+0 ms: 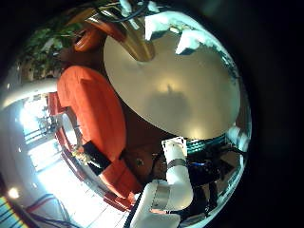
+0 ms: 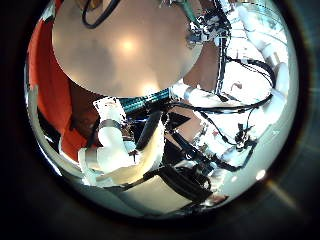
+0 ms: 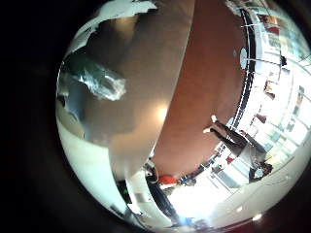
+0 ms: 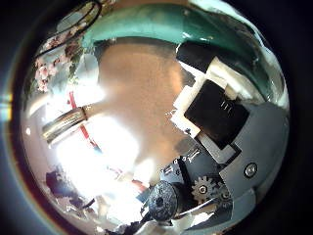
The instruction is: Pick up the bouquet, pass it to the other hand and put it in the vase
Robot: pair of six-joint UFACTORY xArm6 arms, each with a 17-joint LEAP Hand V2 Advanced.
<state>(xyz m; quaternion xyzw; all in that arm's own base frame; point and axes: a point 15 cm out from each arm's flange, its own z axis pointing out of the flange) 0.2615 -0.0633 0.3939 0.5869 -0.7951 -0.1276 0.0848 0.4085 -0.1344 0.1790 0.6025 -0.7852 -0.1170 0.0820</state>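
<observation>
In the right thumb side palm view a bunch of small flowers, the bouquet (image 4: 47, 70), shows at the picture's edge beside a shiny upright cylinder, perhaps the vase (image 4: 67, 123). My right hand (image 4: 213, 110) hangs low over the table with the bouquet in its grip. The right little finger side palm view shows a wrapped oblong thing (image 3: 97, 76) in my grip. My left hand (image 1: 173, 23) is high above the round table (image 1: 176, 90). A thin stem-like rod (image 1: 140, 43) crosses beside it; I cannot tell what it is.
The left palm views show the right arm (image 1: 169, 190) reaching in at the table's edge; it also shows in the left thumb side palm view (image 2: 112, 150). Upholstered seats (image 1: 90, 109) stand round the table (image 2: 120, 50).
</observation>
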